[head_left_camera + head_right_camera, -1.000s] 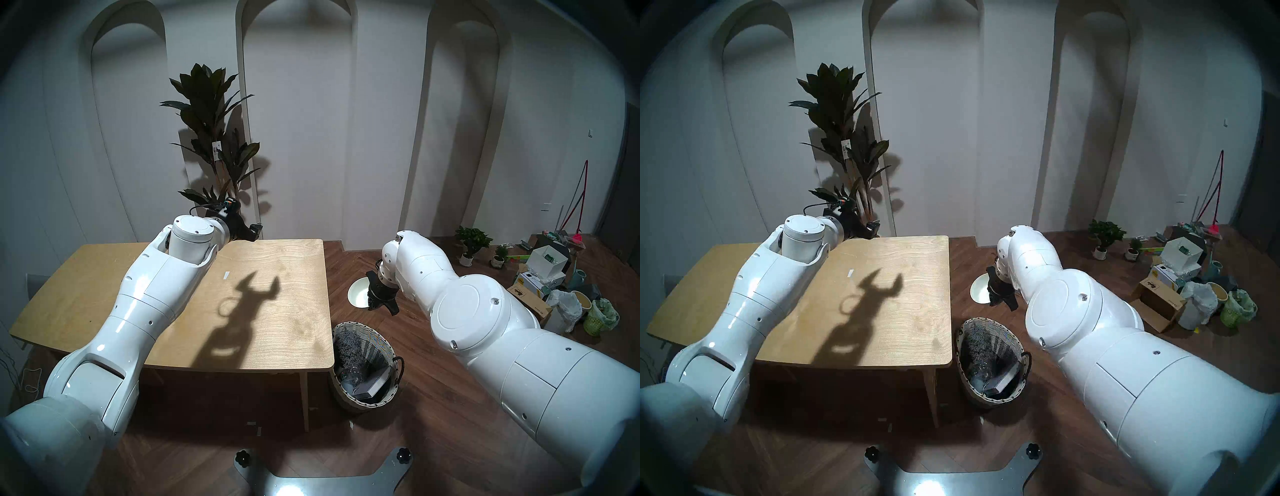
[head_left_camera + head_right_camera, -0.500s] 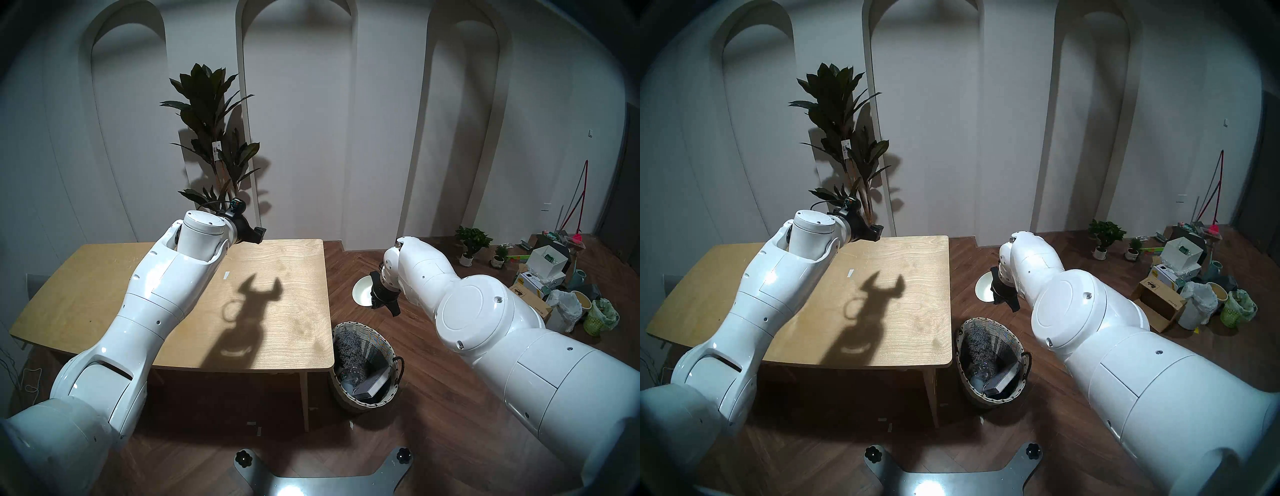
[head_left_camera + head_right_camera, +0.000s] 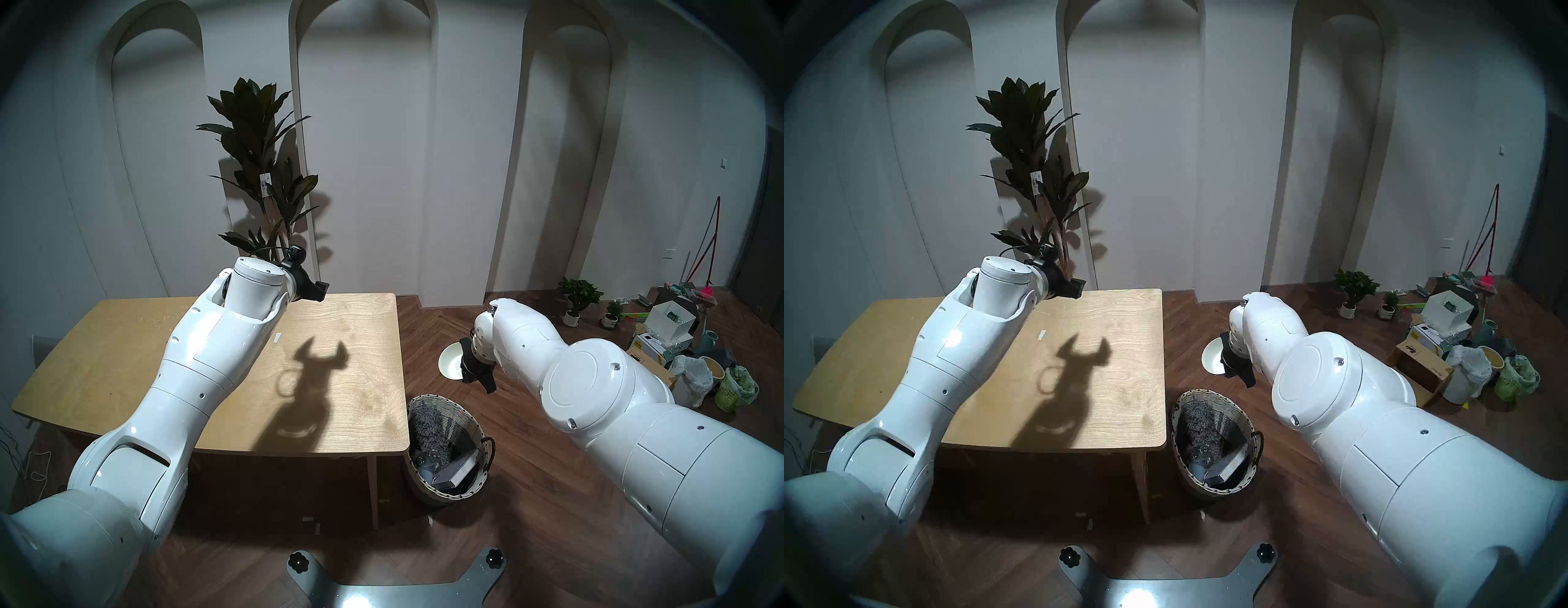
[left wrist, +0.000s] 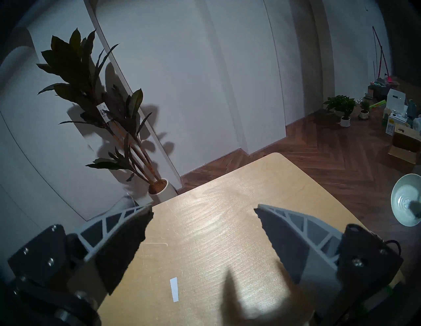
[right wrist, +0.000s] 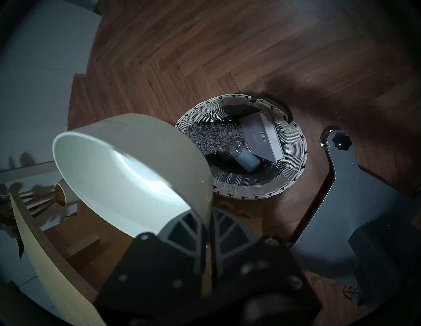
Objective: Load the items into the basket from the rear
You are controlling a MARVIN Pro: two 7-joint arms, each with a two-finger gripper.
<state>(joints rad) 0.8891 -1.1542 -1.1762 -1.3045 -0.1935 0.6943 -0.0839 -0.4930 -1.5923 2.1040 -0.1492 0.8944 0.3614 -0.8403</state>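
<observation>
Cream-white bowl (image 5: 127, 168) rim sits pinched in the right tool (image 5: 208, 218); left tool (image 4: 202, 216) gapes.

Glossy white jointed arms (image 3: 203, 352) end in black wrists with grey ribbed fingers (image 4: 293, 230).

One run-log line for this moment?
right gripper: shut on bowl, held clear of basket | box, bottle: in basket | left gripper: open, empty
</observation>
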